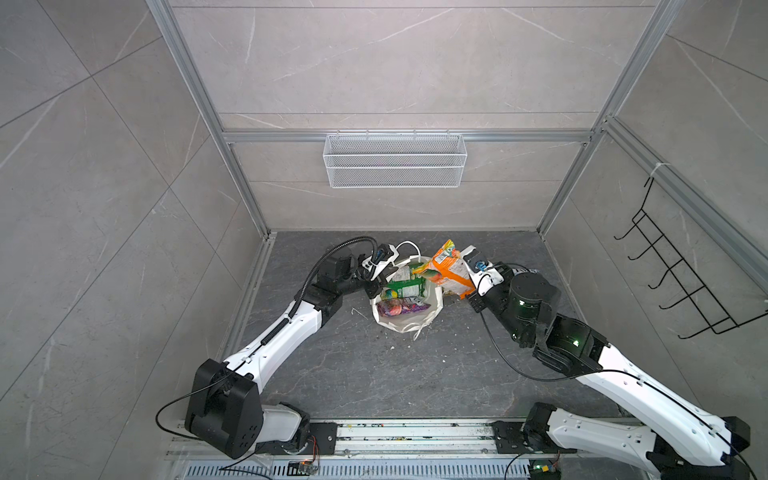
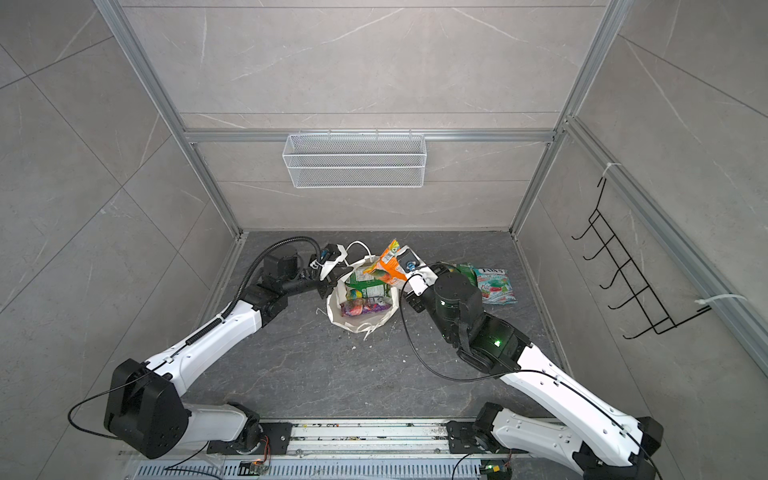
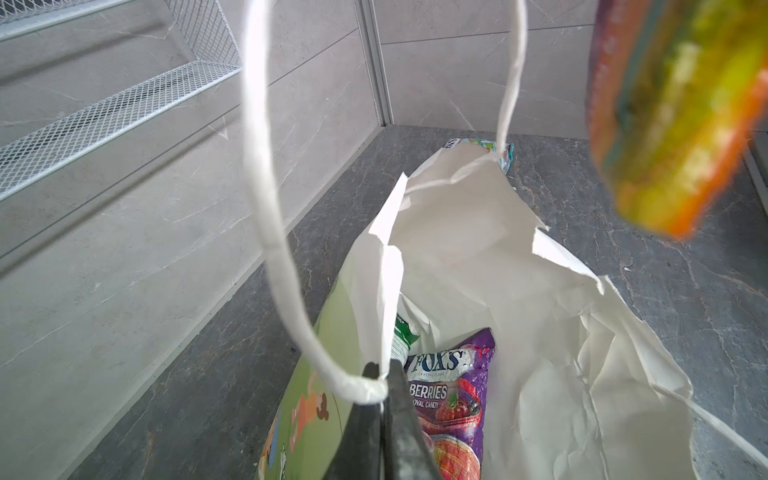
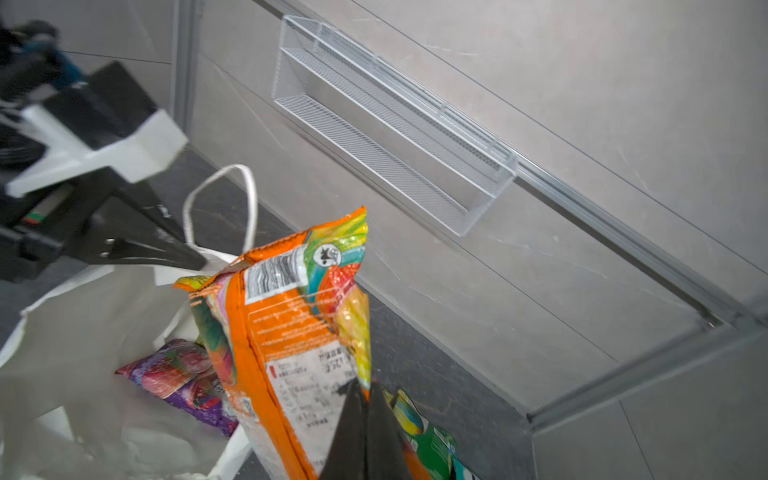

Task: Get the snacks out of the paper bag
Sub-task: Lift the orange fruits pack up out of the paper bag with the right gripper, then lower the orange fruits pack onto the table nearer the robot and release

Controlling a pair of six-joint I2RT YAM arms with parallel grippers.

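A glossy teal packet (image 2: 494,286) lies out at centre right, the right gripper (image 4: 368,388) grasps a glossy orange packet (image 4: 291,324) above the white paper carrier bag (image 1: 415,323), which the left gripper (image 3: 384,374) clamps at the rim, and a purple packet (image 1: 401,308) and a green packet (image 1: 405,284) remain inside.

I see the paper bag (image 3: 478,257) white inside, pale green outside with little coloured figures. The orange packet (image 4: 291,324) has rainbow stripes, the purple packet (image 3: 453,399) shows red berries. Also a green packet (image 1: 405,284) and a teal packet (image 2: 494,286). The tabletop (image 1: 374,374) is dark grey, veined.
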